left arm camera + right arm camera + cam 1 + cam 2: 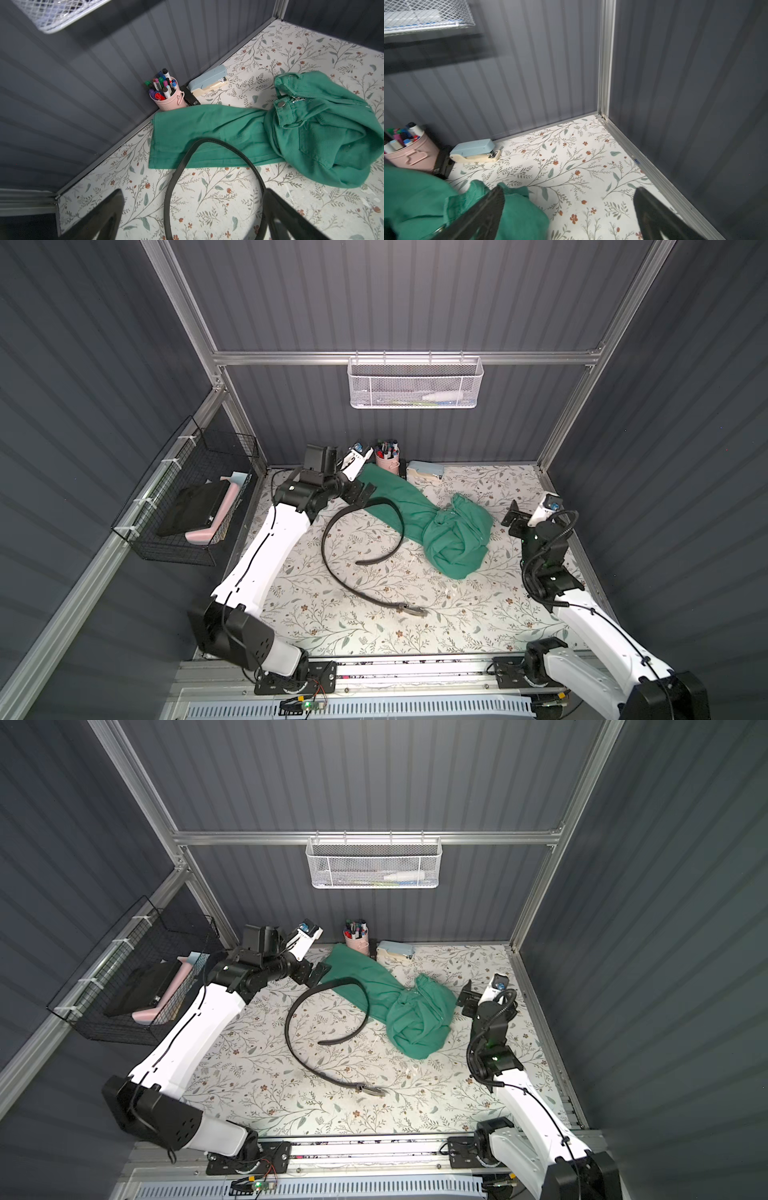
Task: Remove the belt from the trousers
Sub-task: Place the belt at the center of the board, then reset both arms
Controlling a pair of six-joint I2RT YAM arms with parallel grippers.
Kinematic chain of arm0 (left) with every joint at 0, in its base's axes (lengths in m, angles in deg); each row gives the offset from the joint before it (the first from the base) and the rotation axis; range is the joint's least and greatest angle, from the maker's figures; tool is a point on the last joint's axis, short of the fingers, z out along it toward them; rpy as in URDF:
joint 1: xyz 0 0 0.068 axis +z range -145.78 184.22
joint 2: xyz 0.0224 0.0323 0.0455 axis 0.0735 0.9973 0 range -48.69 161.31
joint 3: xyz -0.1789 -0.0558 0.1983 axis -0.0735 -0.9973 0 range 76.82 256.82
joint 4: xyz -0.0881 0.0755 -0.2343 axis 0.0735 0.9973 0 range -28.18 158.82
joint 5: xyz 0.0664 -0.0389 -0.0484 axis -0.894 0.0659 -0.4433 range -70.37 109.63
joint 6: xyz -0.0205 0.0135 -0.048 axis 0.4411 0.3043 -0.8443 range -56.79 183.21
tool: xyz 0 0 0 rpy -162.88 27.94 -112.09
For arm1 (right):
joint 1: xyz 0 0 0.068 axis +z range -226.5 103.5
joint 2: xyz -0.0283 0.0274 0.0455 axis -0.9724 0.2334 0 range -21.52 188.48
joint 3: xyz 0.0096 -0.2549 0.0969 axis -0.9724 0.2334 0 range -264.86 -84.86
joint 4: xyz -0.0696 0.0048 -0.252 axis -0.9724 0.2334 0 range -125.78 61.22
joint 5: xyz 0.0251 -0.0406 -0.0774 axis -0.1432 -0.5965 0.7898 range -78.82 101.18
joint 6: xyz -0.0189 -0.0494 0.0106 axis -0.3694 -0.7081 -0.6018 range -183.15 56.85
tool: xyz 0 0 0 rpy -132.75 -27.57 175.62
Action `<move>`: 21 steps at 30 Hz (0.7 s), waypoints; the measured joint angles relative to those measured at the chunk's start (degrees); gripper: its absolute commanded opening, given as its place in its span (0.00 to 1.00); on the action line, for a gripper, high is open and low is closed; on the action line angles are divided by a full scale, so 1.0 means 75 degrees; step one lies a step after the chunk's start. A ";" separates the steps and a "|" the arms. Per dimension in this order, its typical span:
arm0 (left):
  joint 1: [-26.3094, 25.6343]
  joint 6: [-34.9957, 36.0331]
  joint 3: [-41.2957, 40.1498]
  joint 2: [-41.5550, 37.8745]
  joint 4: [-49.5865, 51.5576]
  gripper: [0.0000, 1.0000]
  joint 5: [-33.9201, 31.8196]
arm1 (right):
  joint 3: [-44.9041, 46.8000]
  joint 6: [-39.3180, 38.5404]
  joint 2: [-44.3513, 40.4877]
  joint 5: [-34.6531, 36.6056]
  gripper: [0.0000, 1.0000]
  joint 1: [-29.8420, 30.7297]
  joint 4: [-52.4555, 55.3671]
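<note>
**Both tools open, belt lying loose across one trouser leg**

The left arm stretches forward towards the back edge of the bench (374, 635), left of centre. Its wrist is bent so that the left tool (362, 497) points at the hem of the trousers (453, 539). Its jaws stand wide apart and clamp nothing. In the left wrist view the belt (209, 140) runs between and below them.

The right arm rises along the right edge with its elbow folded. The right tool (512, 519) faces the far right corner, just beside the bunched waist. Its jaws are also spread, with nothing between them. It does not touch the cloth.

The one belt lies in a big open curl on the bench. Part of the strap crosses on top of the straight leg, and the buckle (411, 610) rests nearer the front edge. The one pair of trousers lies mid-bench, with the leg reaching the back wall.

There are two arms, one pink cup of markers (387, 462), one blue stapler (426, 470), one white mesh basket (415, 381) and one black wire basket (174, 551).
</note>
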 measured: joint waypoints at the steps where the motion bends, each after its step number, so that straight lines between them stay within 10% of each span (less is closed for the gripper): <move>1: 0.0128 -0.0175 -0.0504 -0.0224 -0.0140 1.00 0.0017 | 0.0248 -0.0023 -0.0079 0.0026 0.99 -0.0073 -0.0169; 12: 0.2328 -0.2180 -0.5665 -0.0868 -0.1935 1.00 -0.0478 | 0.1547 0.0035 0.0568 -0.0291 0.99 -0.0589 -0.1568; 21: 0.3217 -0.2442 -0.6551 -0.0029 -0.4418 1.00 -0.0189 | 0.2136 -0.0195 0.2483 -0.0708 0.99 -0.0589 -0.3748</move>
